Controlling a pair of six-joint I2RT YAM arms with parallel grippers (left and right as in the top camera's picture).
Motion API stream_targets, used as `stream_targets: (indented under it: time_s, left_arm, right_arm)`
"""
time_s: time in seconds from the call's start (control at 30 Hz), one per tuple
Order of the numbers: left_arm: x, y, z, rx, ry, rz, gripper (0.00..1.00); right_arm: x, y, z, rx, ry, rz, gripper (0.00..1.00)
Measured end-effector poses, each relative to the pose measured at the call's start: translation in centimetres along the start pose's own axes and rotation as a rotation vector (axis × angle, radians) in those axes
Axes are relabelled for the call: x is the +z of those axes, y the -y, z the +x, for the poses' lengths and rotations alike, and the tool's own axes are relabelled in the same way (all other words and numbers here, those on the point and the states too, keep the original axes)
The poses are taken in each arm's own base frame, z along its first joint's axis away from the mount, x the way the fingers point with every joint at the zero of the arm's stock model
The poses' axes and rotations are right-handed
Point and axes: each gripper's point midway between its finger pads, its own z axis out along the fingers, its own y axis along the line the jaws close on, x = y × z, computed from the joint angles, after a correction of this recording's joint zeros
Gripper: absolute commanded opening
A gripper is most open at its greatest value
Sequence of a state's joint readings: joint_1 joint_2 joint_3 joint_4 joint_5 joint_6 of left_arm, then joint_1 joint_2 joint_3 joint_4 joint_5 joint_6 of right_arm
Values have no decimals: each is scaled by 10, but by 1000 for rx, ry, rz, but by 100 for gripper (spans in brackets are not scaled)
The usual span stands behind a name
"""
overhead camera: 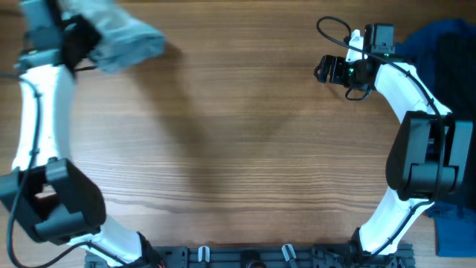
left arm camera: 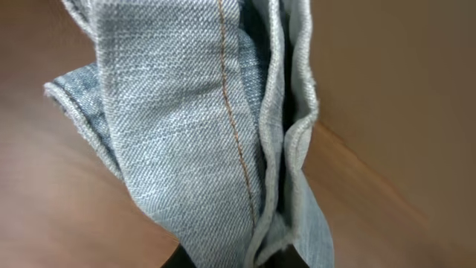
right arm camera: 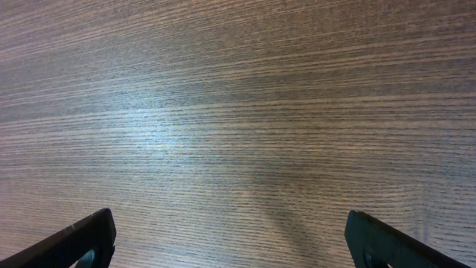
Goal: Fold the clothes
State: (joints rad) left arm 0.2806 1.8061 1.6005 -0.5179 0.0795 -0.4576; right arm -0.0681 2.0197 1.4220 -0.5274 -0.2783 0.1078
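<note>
overhead: left gripper [overhead camera: 76,39] clamps bunched denim shorts [overhead camera: 128,41] near far table [overhead camera: 238,149] edge; cloth may slip out or land crumpled. right gripper [overhead camera: 325,69] spread wide, empty, well apart.

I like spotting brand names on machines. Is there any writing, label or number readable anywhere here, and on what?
None can be read.
The denim shorts show only orange stitching, with no tag in view.
The wooden table shows only grain.
The right arm carries a green light but no legible lettering.
</note>
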Motion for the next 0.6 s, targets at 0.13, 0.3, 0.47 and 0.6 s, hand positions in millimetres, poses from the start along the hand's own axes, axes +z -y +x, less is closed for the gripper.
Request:
stream_targets:
  time_s: [0.13,0.3,0.47,0.6]
  left_arm:
    - [-3,-45,-21,-106,28,-65,4]
    - [11,-89,-12,-231,-29,-138,4]
    - [41,-129,16,-353,-114,-218,4]
    - [46,-152,35,-428,-175,-277,4]
  right_arm:
    - [0,0,0,0,0,0,100]
    - [0,0,0,0,0,0,100]
    - [0,0,0,0,0,0,100]
    - [0,0,0,0,0,0,100]
